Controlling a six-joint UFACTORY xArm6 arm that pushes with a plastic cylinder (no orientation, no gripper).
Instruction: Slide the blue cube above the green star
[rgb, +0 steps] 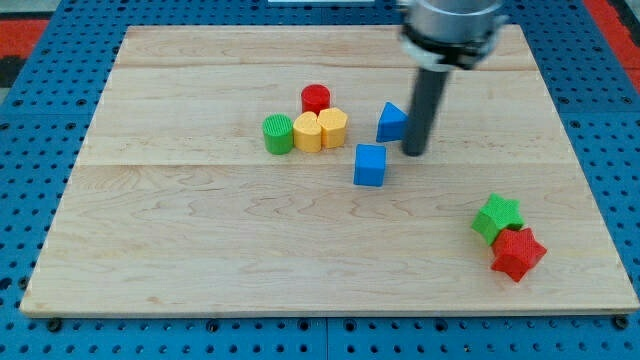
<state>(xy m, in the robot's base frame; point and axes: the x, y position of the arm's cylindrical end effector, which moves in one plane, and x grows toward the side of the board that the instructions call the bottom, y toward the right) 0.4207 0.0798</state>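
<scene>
The blue plastic cube (370, 165) sits mid-board, well apart from the green plastic star (497, 217) at the view's lower right. My tip (414, 152), a bare rod gripping nothing, rests just up-right of the cube; best to circle to its left side, then push rightward, stopping above the star

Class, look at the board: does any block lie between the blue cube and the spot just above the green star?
Nothing visible does. The board is bare between the blue cube and the spot above the green star. My tip stands just right of the cube; the blue triangle sits above that path.
</scene>
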